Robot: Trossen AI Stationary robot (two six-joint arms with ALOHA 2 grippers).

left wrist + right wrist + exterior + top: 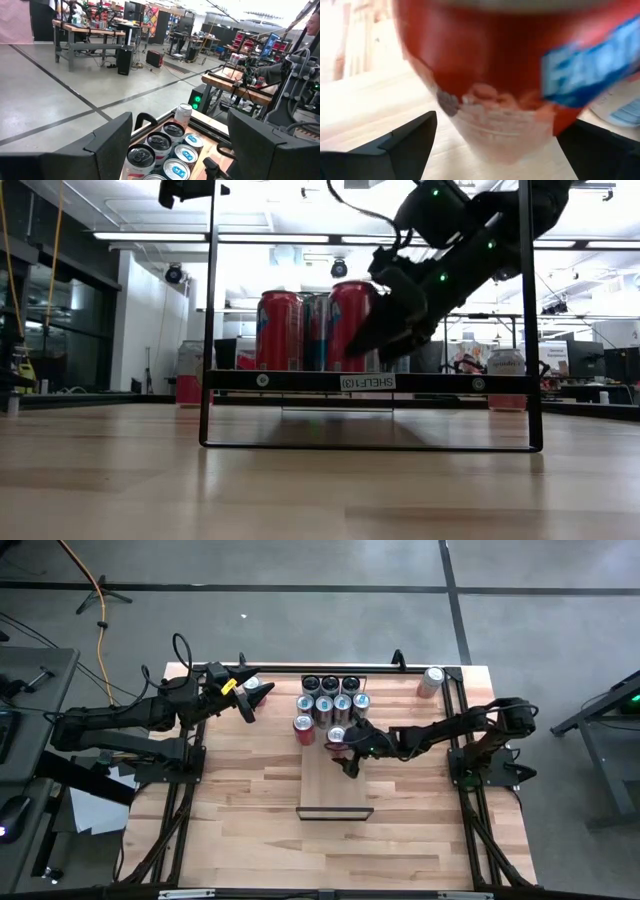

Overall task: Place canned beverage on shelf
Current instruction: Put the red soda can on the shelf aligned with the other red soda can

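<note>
A plank-patterned wooden counter (240,810) stood on a grey concrete floor, with workbenches and lit aisles in the room beyond. Along its middle lay the shelf (335,785), a long narrow plank of pale wood with a thin dark frame at its short ends; its far end carried a cluster of cans (332,700).

The red can (337,740) with a silver top and a blue label stood upright on the shelf at the near edge of that cluster, beside another red can (303,728).

The right arm reached in from the counter's right side, bent at the elbow, and its tool (346,750) sat around the red can with the fingers spread wide on either side. Whether they touched it could not be told, since the right wrist view was blurred.

The left tool (243,692) hung near the counter's far left edge, fingers apart and empty. A lone can (432,681) stood at the far right corner.
</note>
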